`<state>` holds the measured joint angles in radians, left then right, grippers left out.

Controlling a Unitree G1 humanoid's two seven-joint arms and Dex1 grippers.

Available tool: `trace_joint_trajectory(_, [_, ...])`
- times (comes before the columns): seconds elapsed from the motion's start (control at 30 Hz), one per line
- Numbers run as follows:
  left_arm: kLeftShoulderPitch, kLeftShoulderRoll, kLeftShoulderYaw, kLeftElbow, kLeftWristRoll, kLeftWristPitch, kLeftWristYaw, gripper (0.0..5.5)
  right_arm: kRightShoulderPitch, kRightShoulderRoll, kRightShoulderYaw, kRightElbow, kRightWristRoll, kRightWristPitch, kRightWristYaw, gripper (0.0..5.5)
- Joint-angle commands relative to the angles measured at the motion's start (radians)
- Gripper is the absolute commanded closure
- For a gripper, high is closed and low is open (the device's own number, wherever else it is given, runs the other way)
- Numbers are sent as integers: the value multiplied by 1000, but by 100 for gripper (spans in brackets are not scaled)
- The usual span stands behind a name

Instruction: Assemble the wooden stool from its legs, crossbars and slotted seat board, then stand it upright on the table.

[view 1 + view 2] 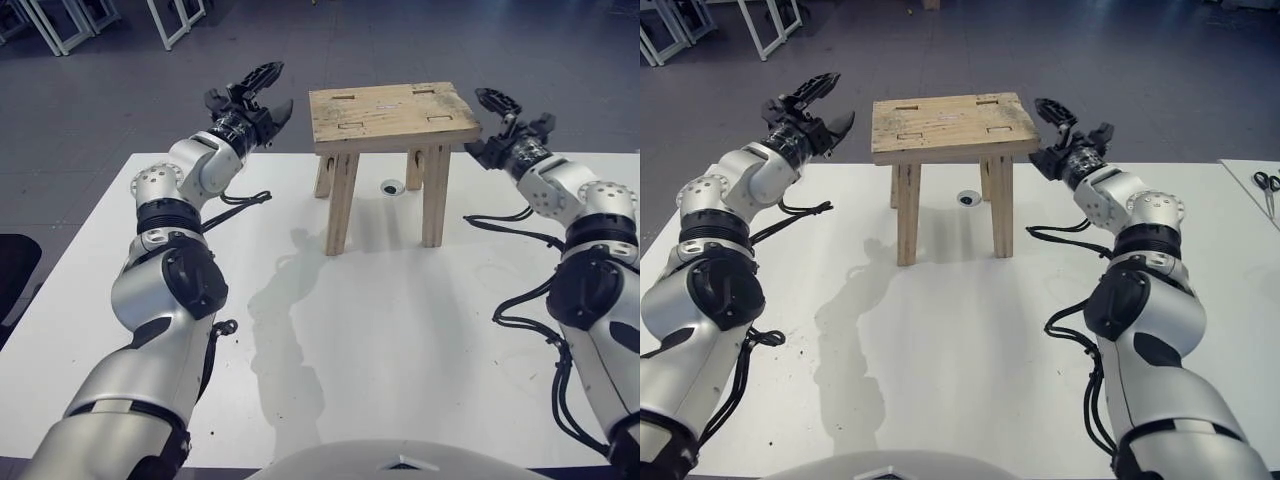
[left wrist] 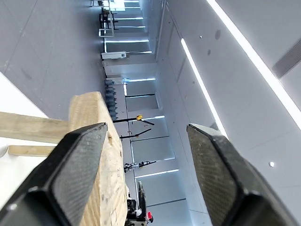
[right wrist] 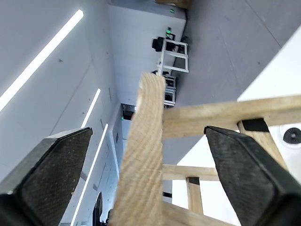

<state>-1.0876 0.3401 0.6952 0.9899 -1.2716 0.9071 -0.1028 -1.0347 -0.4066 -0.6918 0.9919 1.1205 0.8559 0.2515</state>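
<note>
The wooden stool (image 1: 392, 115) stands up on its four legs near the far side of the white counter (image 1: 400, 330), with its seat board on top. The left pincer (image 1: 275, 92) is partly open and holds nothing, just beside the seat's left edge. The right pincer (image 1: 520, 116) is spread wide, just beside the seat's right edge.

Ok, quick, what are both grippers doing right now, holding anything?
Left gripper: jaws open, empty, beside the stool's seat board.
Right gripper: jaws open, empty, at the seat board's other side.
</note>
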Motion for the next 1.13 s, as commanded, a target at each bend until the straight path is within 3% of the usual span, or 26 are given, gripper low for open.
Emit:
trace_joint_trajectory(0.03, [237,-55,-14,-456,27,-17,32,238,160,54,-45,-330,37,19,-93,110])
trace_joint_trajectory(0.1, [394,-85,-73,-738,124,-115,20,238,294,74,-13,-593,-8,11,-179,110])
trace_joint_trajectory(0.17, [561,-89,-199,-951,296,-237,-23,238,465,82,112,-890,-128,-27,-193,110])
trace_joint_trajectory(0.33, [835,-160,-379,-1176,551,-450,-49,238,743,128,371,-1233,-394,-198,-199,110])
trace_joint_trajectory(0.57, [960,-240,-504,-1235,720,-620,-65,238,958,214,579,-1335,-733,-497,-208,110])
trace_joint_trajectory(0.77, [991,-184,-547,-1231,820,-668,-124,238,1034,288,675,-1368,-849,-553,-249,110])
trace_joint_trajectory(0.9, [1022,-211,-575,-1203,895,-721,-98,238,1059,340,707,-1321,-943,-655,-291,110])
trace_joint_trajectory(1.13, [1061,-180,-550,-1168,962,-787,-114,238,1113,387,781,-1296,-1036,-734,-294,110])
